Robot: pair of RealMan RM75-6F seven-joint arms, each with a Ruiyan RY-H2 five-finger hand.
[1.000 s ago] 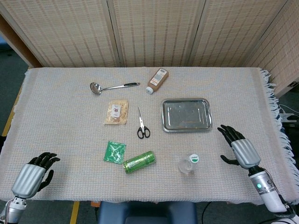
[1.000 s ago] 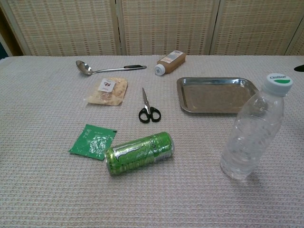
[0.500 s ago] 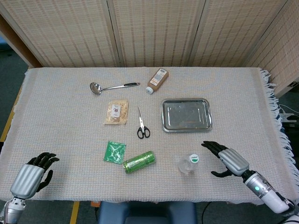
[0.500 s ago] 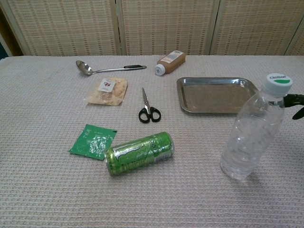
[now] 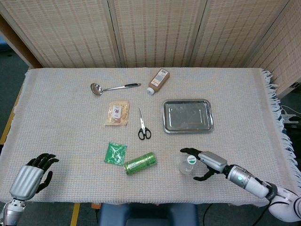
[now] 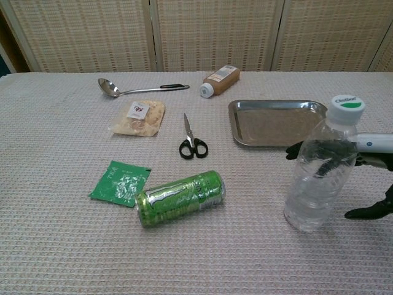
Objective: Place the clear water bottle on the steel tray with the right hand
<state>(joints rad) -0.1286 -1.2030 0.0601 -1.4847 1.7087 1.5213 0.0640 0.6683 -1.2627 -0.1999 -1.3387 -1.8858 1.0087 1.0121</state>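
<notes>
My right hand [image 5: 205,162], fingers spread and gripping nothing, flanks the upright clear water bottle [image 6: 320,169] from its right; the steel tray [image 5: 187,116] lies directly beyond the bottle.

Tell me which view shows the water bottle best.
The chest view: the bottle stands close, seen from the side, its clear body and white cap plain. The head view shows it small from above, mostly the cap, with the right hand beside it.
</notes>
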